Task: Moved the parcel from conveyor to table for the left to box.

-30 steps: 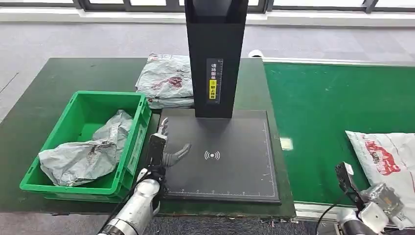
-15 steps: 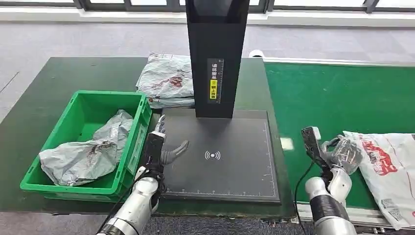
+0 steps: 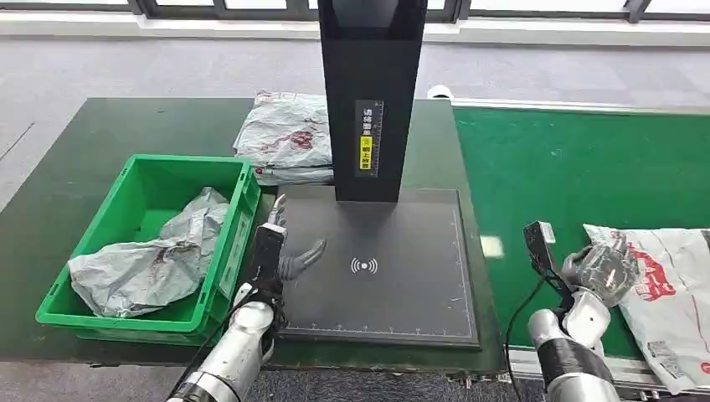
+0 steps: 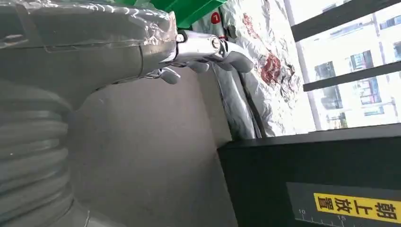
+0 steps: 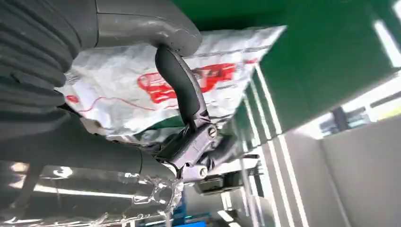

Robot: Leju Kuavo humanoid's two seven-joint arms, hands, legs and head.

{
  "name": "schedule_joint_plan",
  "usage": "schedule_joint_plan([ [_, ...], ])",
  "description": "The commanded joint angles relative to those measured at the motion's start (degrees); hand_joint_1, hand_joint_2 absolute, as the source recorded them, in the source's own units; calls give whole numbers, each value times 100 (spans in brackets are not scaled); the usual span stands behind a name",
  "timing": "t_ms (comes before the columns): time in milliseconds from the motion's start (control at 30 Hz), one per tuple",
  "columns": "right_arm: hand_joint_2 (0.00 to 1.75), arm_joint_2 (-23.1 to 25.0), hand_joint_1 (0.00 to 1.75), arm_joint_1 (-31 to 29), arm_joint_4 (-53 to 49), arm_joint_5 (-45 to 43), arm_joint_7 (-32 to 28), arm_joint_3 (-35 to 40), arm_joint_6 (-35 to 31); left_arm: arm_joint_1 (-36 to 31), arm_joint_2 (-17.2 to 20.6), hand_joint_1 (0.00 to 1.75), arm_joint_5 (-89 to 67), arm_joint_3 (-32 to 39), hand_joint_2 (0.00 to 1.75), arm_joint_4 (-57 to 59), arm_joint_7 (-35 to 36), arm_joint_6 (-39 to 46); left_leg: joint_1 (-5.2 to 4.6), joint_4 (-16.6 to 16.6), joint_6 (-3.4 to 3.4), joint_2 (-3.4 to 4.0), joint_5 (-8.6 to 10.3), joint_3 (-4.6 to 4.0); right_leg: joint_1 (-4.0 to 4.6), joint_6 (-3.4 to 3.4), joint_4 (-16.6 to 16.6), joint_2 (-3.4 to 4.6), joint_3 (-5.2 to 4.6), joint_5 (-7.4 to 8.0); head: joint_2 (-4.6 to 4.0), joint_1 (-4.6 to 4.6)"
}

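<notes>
Nearest the robot, the right hand (image 3: pixel 604 266) hovers at the far left corner of the white parcel (image 3: pixel 666 289) on the green conveyor (image 3: pixel 569 167). Its fingers are spread and partly curled, and whether they touch the bag I cannot tell; in the right wrist view a curled finger arcs across the parcel's red print (image 5: pixel 189 82) with nothing gripped. The parcel lies flat at the conveyor's right side, its long axis running from the near right toward the far left, the red printing up.

The left hand (image 3: pixel 280 251) rests open, fingers apart and holding nothing, on the left edge of the black scan pad (image 3: pixel 393 285) on the dark table (image 3: pixel 100 134).

I count 4 bags: 1 white on the conveyor and 3 grey. Just left of the pad stands 1 green crate (image 3: pixel 79 314) holding 1 crumpled grey bag (image 3: pixel 146 268). Farther back, 2 grey bags (image 3: pixel 285 138) lie stacked on the table beside the black scanner column (image 3: pixel 368 100), which rises from the pad's far edge and carries a yellow label (image 3: pixel 365 153).
</notes>
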Motion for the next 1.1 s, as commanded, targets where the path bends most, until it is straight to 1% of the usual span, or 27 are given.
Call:
schedule_joint_plan([
  [33,175,-1257,0,87,2261,477,1193,-559,1059,-456,-2,0,121,63,175,721,-75,-207,4,-7,2,-34,2,11,5,-1,-16,-36,28,-5,0,0],
  [100,175,-1311,0,130,2304,522,1295,-602,1192,-475,-5,0,139,52,175,750,-76,-196,2,-5,3,-29,-1,9,3,-2,-17,-30,28,-6,0,0],
  [133,175,-1365,0,114,2386,624,1540,-591,1486,-484,4,0,158,39,175,764,-82,-212,-4,0,4,-19,-4,0,-2,-1,-7,-17,13,-4,0,0],
  [167,175,-1420,0,60,2512,577,1627,-702,1893,-479,24,0,192,35,175,766,-91,-204,-3,-8,3,-22,-2,10,-1,-5,-18,-23,25,-4,0,0],
  [267,175,-1440,0,60,2500,580,1607,-716,1916,-472,45,0,198,34,175,767,-95,-214,-5,-5,4,-15,-5,5,-4,-5,-12,-13,14,-3,0,0],
  [333,175,-1490,0,49,2594,654,1899,-769,2574,-476,63,0,238,14,175,774,-105,-242,-3,-5,4,-5,-7,8,-2,-7,-13,-4,15,-1,0,0],
  [367,175,-1501,0,114,2598,657,1899,-844,2764,-469,75,0,256,10,175,785,-117,-238,-3,-3,4,-5,-7,7,-1,-4,-12,-3,13,-2,0,0],
  [467,175,-1474,0,116,2645,574,1811,-959,2955,-404,115,0,274,2,175,737,-164,-228,3,-4,6,-11,-5,12,6,-2,-18,-13,25,-2,0,-2],
  [500,175,-1436,168,67,2662,464,1671,-1070,3089,-379,135,0,283,-2,175,705,-175,-232,4,-6,7,-16,-3,15,6,-1,-21,-20,31,-2,0,0],
  [533,175,-1381,175,19,2627,364,1547,-1182,3082,-346,159,0,293,3,175,661,-184,-218,5,-2,8,-21,-4,13,7,7,-21,-22,33,-6,0,0],
  [600,175,-1318,175,-67,2595,445,1507,-1162,2904,-287,191,0,306,11,175,570,-187,-197,6,-1,12,-30,-5,16,7,12,-25,-31,46,-7,0,0],
  [767,175,-1205,175,-264,2490,566,1303,-1127,2350,-202,224,0,311,30,175,425,-140,-136,11,2,18,-9,-6,18,10,16,-37,-10,55,4,0,0],
  [800,175,-1171,175,-300,2447,541,1075,-1175,2015,-181,222,0,300,29,175,377,-130,-103,10,-1,18,3,-5,17,10,16,-41,0,52,10,0,2],
  [833,175,-1117,175,-361,2432,456,849,-1257,1844,-163,226,0,295,33,175,341,-125,-78,7,5,24,-7,-7,10,7,20,-34,-8,50,6,0,2],
  [867,175,-1096,175,-396,2433,476,886,-1243,1855,-154,230,0,294,33,175,322,-122,-81,6,2,25,-1,-7,10,6,21,-37,-2,47,10,0,0],
  [900,175,-966,175,-478,2348,246,209,-1400,1654,-123,244,0,276,49,175,252,-102,2,5,6,25,1,-9,9,5,23,-32,0,45,9,0,2],
  [933,175,-769,175,-626,2283,-159,-722,-1610,1865,-106,277,0,257,71,175,210,-115,77,4,1,23,17,-8,12,4,21,-35,15,42,14,0,2],
  [967,175,-635,175,-725,2238,-112,-595,-1557,1893,-111,312,0,261,81,175,196,-114,43,4,-3,21,22,-7,15,5,18,-38,19,42,16,0,0],
  [1000,175,-537,175,-768,2162,-205,-946,-1559,1926,-115,322,0,258,97,175,191,-113,58,4,-5,19,37,-7,15,5,16,-39,34,38,21,0,2],
  [1033,175,-317,175,-842,1984,-336,-1817,-1459,1818,-124,334,0,226,130,175,176,-128,143,6,2,19,42,-11,11,7,18,-33,40,33,20,0,2],
  [1067,175,-130,175,-943,1919,-281,-1610,-1348,1812,-128,349,0,222,149,175,155,-124,120,5,-2,18,49,-10,12,6,17,-34,47,32,21,0,0],
  [1100,175,130,175,-1006,1673,-597,-2458,-1379,1670,-130,347,0,178,168,175,135,-127,223,9,7,21,50,-13,6,10,22,-28,50,23,22,0,2],
])
